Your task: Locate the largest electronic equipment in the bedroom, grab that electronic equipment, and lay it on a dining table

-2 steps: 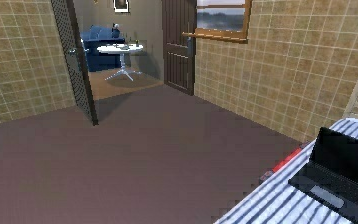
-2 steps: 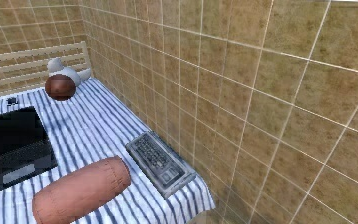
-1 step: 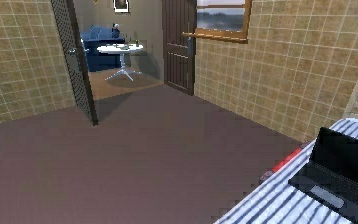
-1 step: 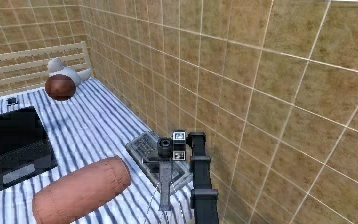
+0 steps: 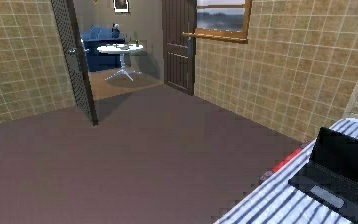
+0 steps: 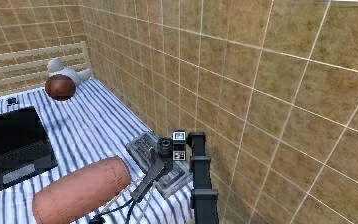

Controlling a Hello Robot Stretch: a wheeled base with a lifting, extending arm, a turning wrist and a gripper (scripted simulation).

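The laptop [image 6: 15,148] lay dark on the striped bed [image 6: 97,125], near the arm side view's left edge. The gripper [image 6: 147,183] hung at a grey flat device [image 6: 143,148]; whether it held anything could not be told.

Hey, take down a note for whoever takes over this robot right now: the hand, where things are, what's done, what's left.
Hand: at a grey flat thing on the striped bed; cannot tell whether it holds anything.
Laptop: open, lying on the bed, left of the hand in the arm side view.
Round white table: in the room beyond the open door.
Done: laptop found, robot beside bed.
Left: grab laptop, carry it out, lay it on the table.
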